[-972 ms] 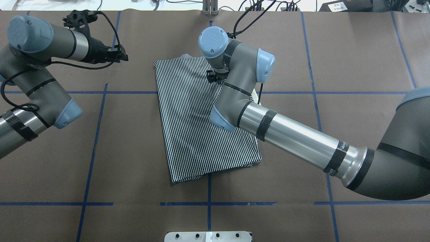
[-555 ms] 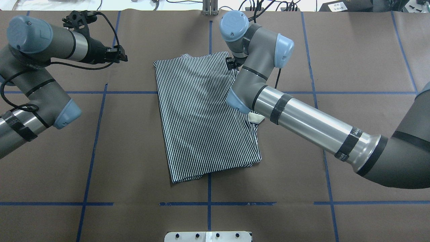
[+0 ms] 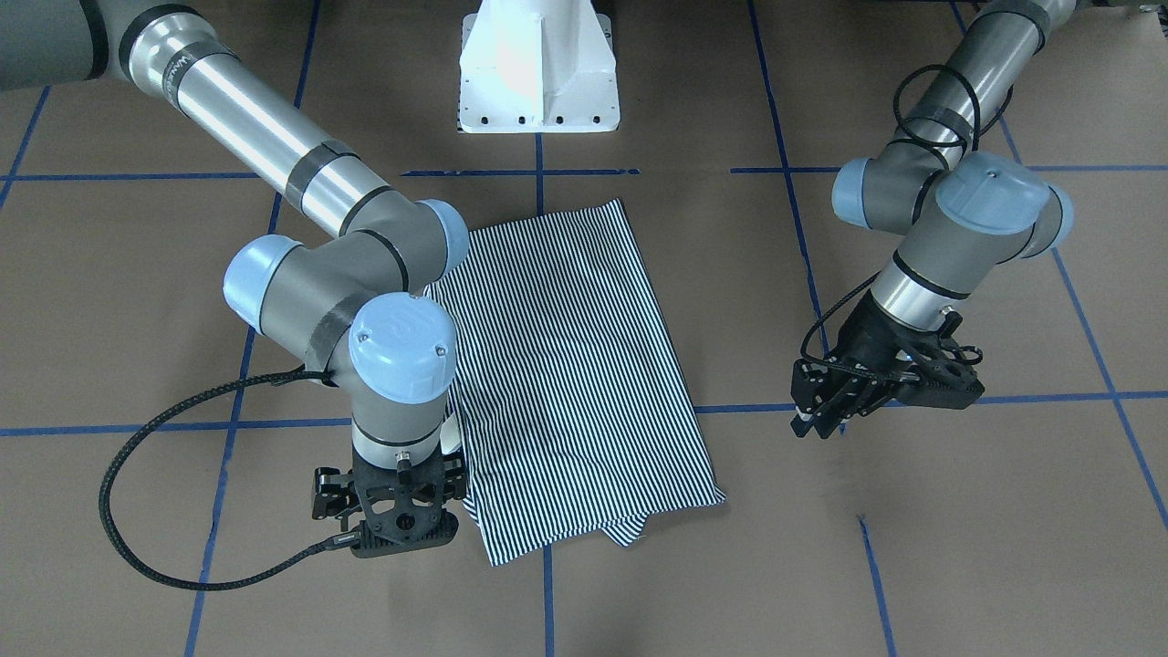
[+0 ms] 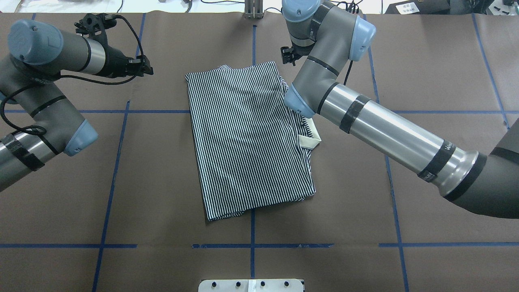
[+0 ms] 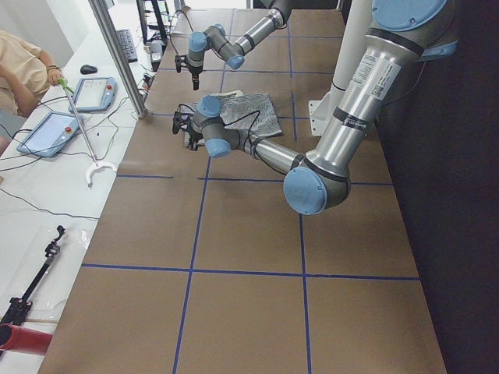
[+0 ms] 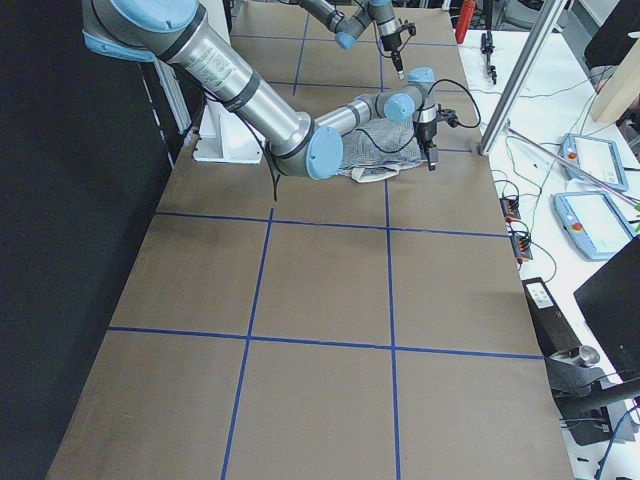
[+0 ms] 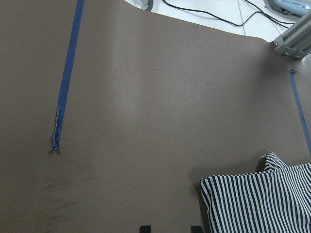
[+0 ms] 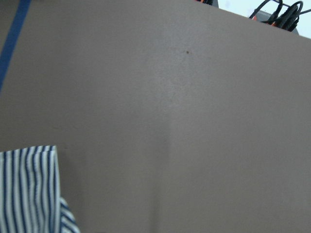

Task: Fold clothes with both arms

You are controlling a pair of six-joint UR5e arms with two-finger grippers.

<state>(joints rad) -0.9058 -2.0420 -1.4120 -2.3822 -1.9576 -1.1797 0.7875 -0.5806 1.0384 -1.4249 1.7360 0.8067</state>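
Your left gripper hovers with jaws parted (its wrist view shows this); your right gripper points straight down, and its jaws are wide open.

Polo shirt lies flat mid-table, a low obstacle, with its cream collar jutting out at the right edge. The right arm slants in over the shirt's right side and far right corner, closing off approach from there. The right hand hangs just beyond the far edge. A bare strip of table runs between the left hand and the shirt's left edge — open passage. The near hem lies in the open — bare table in front of it.
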